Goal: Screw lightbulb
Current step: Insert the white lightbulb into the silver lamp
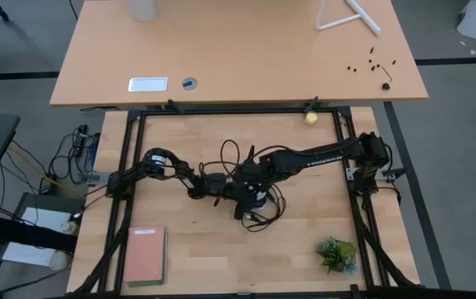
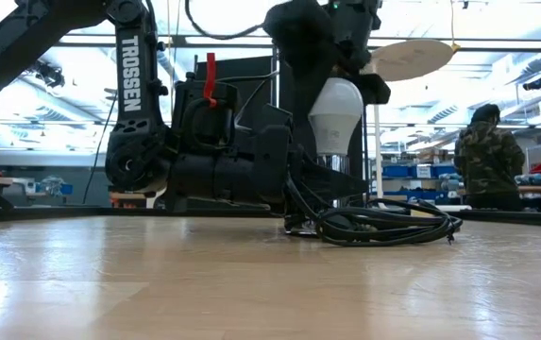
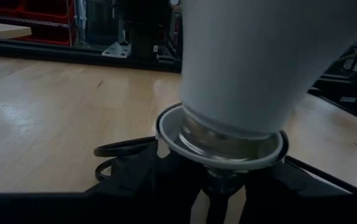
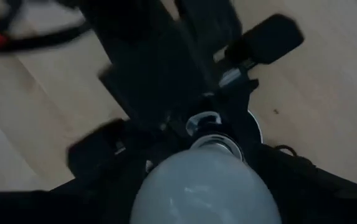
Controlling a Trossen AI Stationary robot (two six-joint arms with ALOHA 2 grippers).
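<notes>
Right gripper [image 2: 338, 66] jaws grip the lightbulb [image 2: 335, 115] from above; left jaws' state unclear.

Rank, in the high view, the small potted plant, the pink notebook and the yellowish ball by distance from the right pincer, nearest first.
From the right pincer, mid-table at the lightbulb:
1. Small potted plant, near right corner.
2. Pink notebook, near left corner.

The yellowish ball, at the far rail, is too close to the plant to call.

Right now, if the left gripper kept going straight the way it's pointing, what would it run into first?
Probably the silver socket: the left wrist view looks straight at it, with the lightbulb seated in it just above. Depth is unclear; it may already be touching.
</notes>
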